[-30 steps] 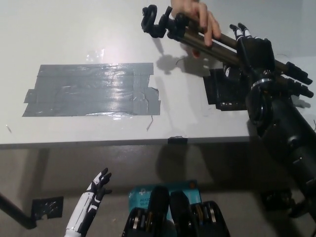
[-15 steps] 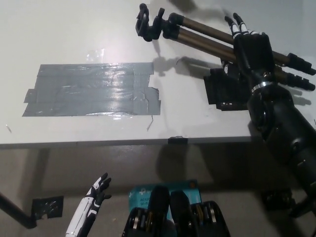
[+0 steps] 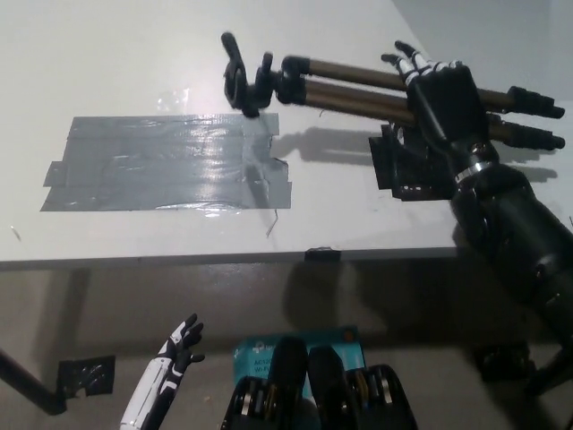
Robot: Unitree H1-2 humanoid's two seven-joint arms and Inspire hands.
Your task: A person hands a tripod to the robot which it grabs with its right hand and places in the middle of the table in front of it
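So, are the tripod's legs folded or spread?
Folded. On the tripod the legs lie close side by side in one bundle, gripped by the right hand. The left hand hangs low.

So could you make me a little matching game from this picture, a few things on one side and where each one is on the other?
Things:
1. tripod
2. grey tape patch
3. left hand
4. right hand

Places or states:
A. stuck flat on the table
B. low at the picture's left, below the table edge, open and holding nothing
C. over the table's right side, closed round the legs
D. gripped by its legs, head near the tape's upper corner

Pairs: 1-D, 2-A, 3-B, 4-C
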